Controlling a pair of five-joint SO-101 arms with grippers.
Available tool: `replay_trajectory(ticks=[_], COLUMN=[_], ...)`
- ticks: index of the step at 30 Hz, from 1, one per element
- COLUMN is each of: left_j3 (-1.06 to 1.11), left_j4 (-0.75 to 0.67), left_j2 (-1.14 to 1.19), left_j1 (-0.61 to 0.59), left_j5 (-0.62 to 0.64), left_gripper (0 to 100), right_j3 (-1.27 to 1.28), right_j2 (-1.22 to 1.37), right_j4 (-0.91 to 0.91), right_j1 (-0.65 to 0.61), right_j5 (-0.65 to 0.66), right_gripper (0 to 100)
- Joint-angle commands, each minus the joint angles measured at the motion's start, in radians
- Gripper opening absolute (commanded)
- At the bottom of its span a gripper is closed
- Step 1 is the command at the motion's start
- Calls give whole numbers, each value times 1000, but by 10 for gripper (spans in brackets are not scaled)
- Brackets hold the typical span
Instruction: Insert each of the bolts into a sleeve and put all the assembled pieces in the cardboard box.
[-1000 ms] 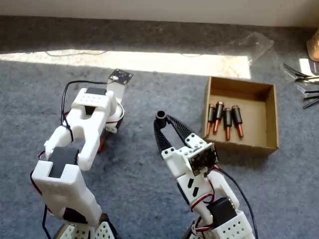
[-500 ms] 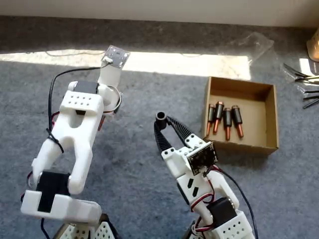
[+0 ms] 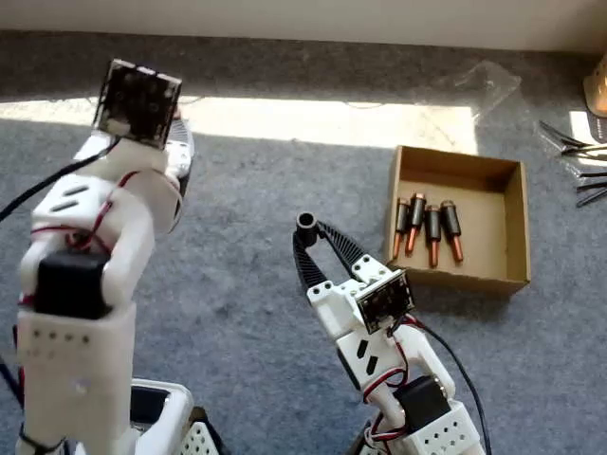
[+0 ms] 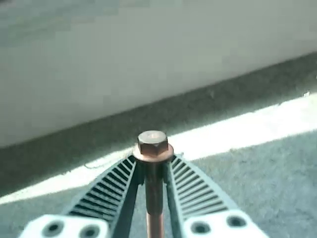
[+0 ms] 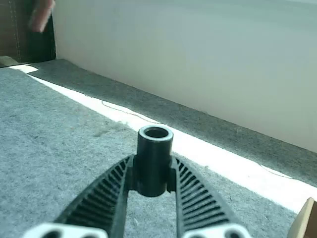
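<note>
Two grippers loaded: left gripper (image 4: 153,167) pinches the stiff, probably slick bolt (image 4: 152,145) below its head; right gripper (image 5: 151,171) clamps the rigid sleeve (image 5: 155,148) mid-body.

We find the cardboard box (image 3: 461,157) on the right of the tabletop (image 3: 247,322), with four assembled pieces (image 3: 428,230) side by side in it. Just left of the box, our right tool (image 3: 312,233) grips a sleeve (image 3: 305,223) upright. Far left, our left tool (image 4: 152,166) clamps a bolt (image 4: 151,146) between its jaws.
</note>
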Motion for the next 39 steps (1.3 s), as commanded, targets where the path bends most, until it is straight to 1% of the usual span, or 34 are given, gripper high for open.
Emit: replay_trajectory(ticks=[1,9,13,16,18,22,26,27,28,30,35,39], left_j3=[-13,245,361,489,582,717,789,803,809,800,713,664], left_j4=[-28,-181,-275,-341,-437,-687,-825,-848,-872,-899,-905,-905], left_j2=[-173,-429,-558,-638,-687,-763,-763,-751,-731,-677,-499,-400], left_j1=[36,211,239,254,272,298,298,298,298,292,295,292], left_j5=[-2,-2,-2,0,0,0,2,17,60,181,397,580], left_gripper=[6,6,6,6,6,6,6,6,6,6,10,11], right_j3=[111,111,111,111,111,113,113,113,113,113,113,113], right_j2=[-5,-4,-2,-2,-2,-7,-8,-8,-8,-8,-8,-8], right_j4=[1,2,2,2,4,35,36,36,36,36,36,33], right_j1=[13,13,13,13,13,13,13,13,13,13,13,13], right_j5=[3,5,5,5,5,6,8,8,8,6,5,3], right_gripper=[5,5,5,5,5,5,5,5,5,5,5,5])
